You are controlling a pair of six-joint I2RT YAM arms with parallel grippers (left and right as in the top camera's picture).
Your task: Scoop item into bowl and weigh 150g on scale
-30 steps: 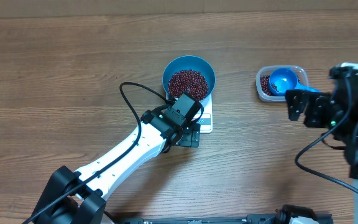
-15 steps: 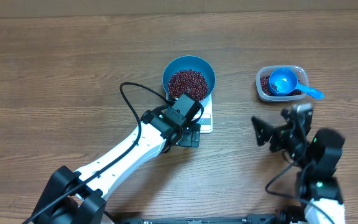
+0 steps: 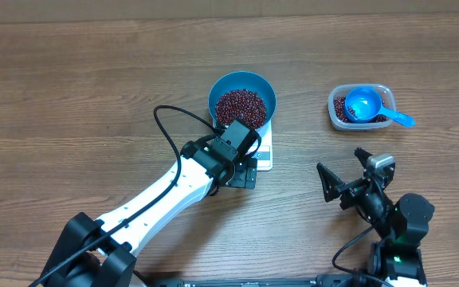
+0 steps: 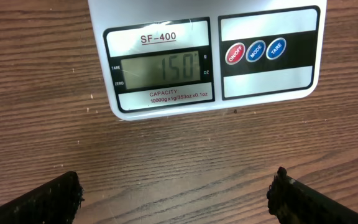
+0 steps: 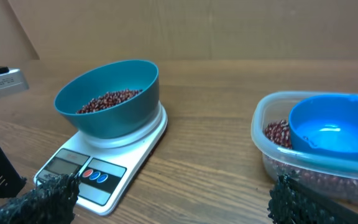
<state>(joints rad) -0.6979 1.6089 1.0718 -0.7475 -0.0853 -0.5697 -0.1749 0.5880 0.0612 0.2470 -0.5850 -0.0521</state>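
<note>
1. Near right: right end effector, released, jaws wide, nothing held, over the table.
2. Near centre: left end effector, released, nothing held, just short of the near edge of the scale.
3. Scale: white, display reading 150.
4. On the scale: blue bowl holding the beans.
5. Far right: clear tub with more beans; blue scoop resting inside.
</note>
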